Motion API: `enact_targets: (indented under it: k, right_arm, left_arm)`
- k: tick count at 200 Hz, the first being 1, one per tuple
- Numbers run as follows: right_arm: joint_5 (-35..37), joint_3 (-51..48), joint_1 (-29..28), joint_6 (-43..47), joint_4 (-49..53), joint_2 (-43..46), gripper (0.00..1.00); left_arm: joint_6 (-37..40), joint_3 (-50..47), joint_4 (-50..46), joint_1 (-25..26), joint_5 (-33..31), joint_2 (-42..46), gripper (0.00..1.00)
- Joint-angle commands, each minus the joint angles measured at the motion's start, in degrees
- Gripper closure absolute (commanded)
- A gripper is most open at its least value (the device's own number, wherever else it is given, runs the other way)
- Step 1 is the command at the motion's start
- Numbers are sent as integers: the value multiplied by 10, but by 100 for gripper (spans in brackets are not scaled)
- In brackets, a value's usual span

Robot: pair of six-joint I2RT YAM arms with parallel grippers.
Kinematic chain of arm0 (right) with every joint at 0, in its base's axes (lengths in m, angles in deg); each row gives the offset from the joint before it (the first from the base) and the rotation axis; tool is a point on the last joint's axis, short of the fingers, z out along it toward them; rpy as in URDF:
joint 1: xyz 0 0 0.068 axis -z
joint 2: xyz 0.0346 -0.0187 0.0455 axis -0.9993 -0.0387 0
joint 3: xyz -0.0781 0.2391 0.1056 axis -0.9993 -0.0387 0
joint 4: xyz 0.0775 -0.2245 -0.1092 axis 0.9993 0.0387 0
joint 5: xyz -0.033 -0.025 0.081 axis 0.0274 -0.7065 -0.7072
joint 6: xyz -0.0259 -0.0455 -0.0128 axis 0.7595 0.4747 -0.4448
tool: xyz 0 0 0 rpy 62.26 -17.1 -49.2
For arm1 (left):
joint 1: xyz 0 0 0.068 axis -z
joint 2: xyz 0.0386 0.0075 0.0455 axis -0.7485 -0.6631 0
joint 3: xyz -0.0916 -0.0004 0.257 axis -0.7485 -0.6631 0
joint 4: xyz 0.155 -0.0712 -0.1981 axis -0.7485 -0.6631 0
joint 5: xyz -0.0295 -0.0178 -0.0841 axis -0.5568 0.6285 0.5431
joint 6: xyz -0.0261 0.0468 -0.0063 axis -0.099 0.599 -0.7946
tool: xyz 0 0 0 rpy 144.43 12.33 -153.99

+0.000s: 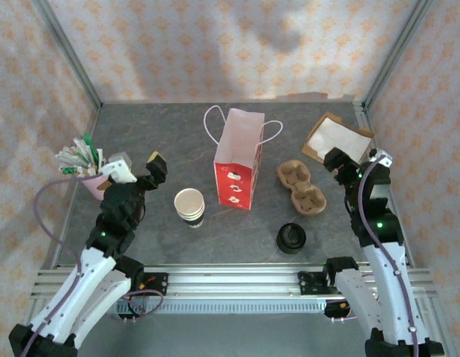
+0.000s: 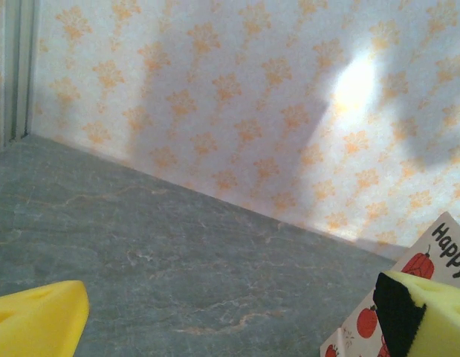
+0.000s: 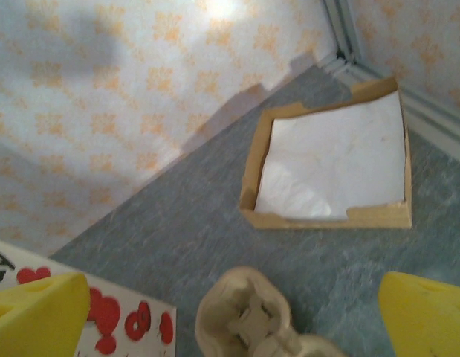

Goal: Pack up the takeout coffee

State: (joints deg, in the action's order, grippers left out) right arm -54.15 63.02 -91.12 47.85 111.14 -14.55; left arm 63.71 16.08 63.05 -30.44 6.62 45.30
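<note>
Left pincer (image 1: 137, 165), right pincer (image 1: 356, 160) released, empty. Cup stack (image 1: 189, 206) toward desk (image 1: 155, 134) near edge, unlidded; seat lid from black lids (image 1: 290, 238) front-right of red bag (image 1: 237, 160).

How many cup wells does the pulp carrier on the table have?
2. The far well lies farther back, right of the red paper bag; the near well lies just in front of it. None looks hidden.
</note>
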Motion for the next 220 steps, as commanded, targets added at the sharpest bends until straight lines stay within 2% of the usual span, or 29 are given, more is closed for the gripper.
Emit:
enact_targets:
  k: [1, 16, 43, 58, 80, 97, 119, 141, 159, 220]
  right_arm:
    - [-73, 21, 0, -22, 46, -33, 1]
    - [-113, 29, 0, -32, 37, -72, 1]
    - [-229, 4, 0, -83, -42, -136, 1]
    - [-253, 2, -2, -109, -64, -174, 1]
    - [-281, -10, -11, -135, -122, -215, 3]
    - [-303, 7, -19, -137, -116, -253, 5]
    - [-312, 12, -37, -141, -137, -287, 11]
    - [-311, 25, -58, -148, -151, -318, 26]
    - [-306, 45, -85, -150, -154, -346, 48]
    - [-224, 106, -163, -160, -118, -452, 87]
  left_arm:
    - [6, -39, -43, 3, -14, 57, 0]
    - [5, -33, -80, 3, -32, 86, 0]
    - [35, -20, -103, 2, 17, 77, 0]
    - [45, -14, -98, 2, 58, 48, 0]
    - [34, -2, -96, 3, 67, 1, 0]
    - [16, 7, -108, 2, 40, -20, 0]
    - [-55, -14, -121, 2, -24, -10, 0]
    - [-86, -53, -105, -3, -46, 24, 0]
    - [-82, -71, -87, -5, -39, 48, 0]
    - [-80, -57, -75, -6, -16, -5, 0]
